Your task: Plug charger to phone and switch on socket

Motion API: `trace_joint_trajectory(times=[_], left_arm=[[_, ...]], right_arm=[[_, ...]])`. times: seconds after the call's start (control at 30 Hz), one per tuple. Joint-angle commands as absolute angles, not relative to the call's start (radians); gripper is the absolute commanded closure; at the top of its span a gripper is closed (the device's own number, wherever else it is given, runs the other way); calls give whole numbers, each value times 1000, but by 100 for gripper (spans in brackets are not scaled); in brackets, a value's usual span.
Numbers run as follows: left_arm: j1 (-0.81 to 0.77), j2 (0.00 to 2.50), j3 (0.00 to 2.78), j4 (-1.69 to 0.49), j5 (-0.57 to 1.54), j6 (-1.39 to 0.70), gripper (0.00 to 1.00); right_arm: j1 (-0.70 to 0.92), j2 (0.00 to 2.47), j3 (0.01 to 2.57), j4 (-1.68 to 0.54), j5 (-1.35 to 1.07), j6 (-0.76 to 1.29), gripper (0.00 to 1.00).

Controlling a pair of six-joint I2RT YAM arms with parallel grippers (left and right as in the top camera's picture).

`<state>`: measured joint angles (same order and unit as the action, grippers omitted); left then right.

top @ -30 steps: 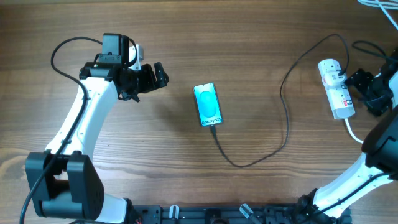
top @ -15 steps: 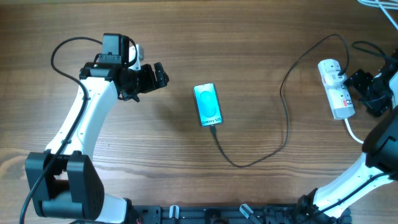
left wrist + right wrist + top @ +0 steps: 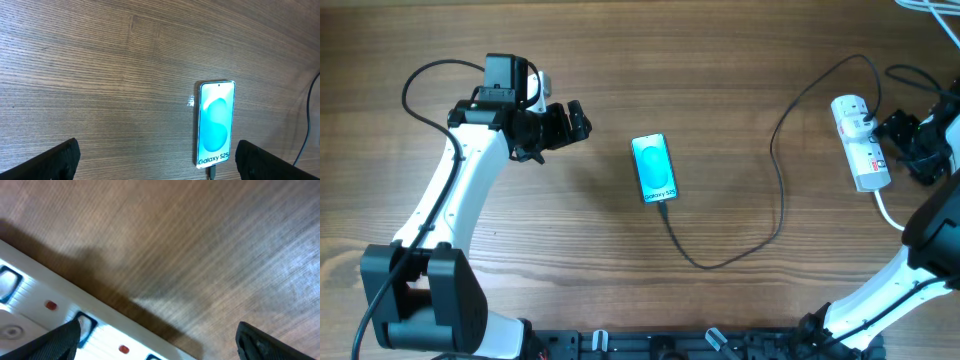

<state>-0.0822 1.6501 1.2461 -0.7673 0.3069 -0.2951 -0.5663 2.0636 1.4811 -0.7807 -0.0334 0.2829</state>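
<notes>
Where the overhead camera looks down on the wooden counter [image 3: 620, 60], the phone [image 3: 654, 169] lies flat near the middle, face up, with a teal-blue screen, a pale circle and dark letters. The charger [image 3: 781, 190], a thin black cable, meets the lower short edge of the phone, makes a loop toward the near side, then rises and bends over to the socket [image 3: 861, 145] at the right. The socket is a long white strip with rounded ends, and a white plug head [image 3: 856, 122] sits in its far part. A thicker white cord [image 3: 887, 212] leaves its near end. The left hand [image 3: 575, 128] is left of the phone, apart from it, spread wide and holding nothing. The right hand [image 3: 905, 150] is just beside the socket, also wide and without load.

In the left wrist view, the phone [image 3: 216, 124] stands upright in the picture, "Galaxy S25" at its bottom, and a dark connector [image 3: 212, 173] touches that edge. Both fingers [image 3: 55, 160] are far apart at the lower corners.

In the right wrist view, the socket [image 3: 60, 315] crosses the lower left corner, with small red marks [image 3: 50, 305] on its white face. The fingers [image 3: 270, 342] are wide, with only the socket and the counter between them.
</notes>
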Motion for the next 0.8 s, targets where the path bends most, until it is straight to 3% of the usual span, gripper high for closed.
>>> trace_joint_trajectory(times=[0.0,0.77], left_arm=[[-76,1642,1242,-768,297,-303,0],[-76,1642,1242,-768,297,-303,0]], right_arm=[[-562,2082,1477,-771,-89,289,0],[-562,2089,1477,-801,-68,273,0]])
